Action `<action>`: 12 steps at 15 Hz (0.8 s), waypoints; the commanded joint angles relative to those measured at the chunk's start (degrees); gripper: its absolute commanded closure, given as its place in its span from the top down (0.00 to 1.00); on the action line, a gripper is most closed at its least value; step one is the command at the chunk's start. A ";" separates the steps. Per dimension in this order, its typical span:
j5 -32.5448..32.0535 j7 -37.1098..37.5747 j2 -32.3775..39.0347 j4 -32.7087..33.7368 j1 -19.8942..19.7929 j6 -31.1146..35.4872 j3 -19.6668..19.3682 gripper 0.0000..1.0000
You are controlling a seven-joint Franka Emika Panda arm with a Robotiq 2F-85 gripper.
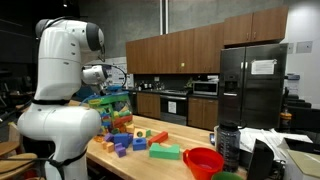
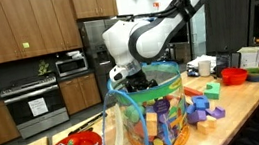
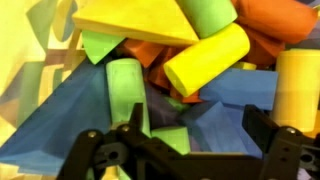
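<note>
Arm (image 2: pixel 168 22) bent down, end effector (image 2: pixel 134 82) over blocks (image 3: pixel 205 60)

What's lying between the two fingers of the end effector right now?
In the wrist view, a green cylinder and a blue block lie between the fingers of the open end effector, neither gripped.

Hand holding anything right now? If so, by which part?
Nothing held. The hand is open over the foam blocks in the clear tub.

my wrist view is well lit but soft: the blocks (image 3: pixel 205 58) blur up close. both exterior views are dimmer, lit from overhead, backgrounds dark only in places, detail coarse.
</note>
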 commanded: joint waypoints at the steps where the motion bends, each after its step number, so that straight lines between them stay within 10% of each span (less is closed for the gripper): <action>1: -1.96 0.71 -1.73 0.40 0.18 -7.08 -0.26 1.00; 12: 11.96 1.58 -1.53 -0.89 0.56 -5.84 2.06 1.00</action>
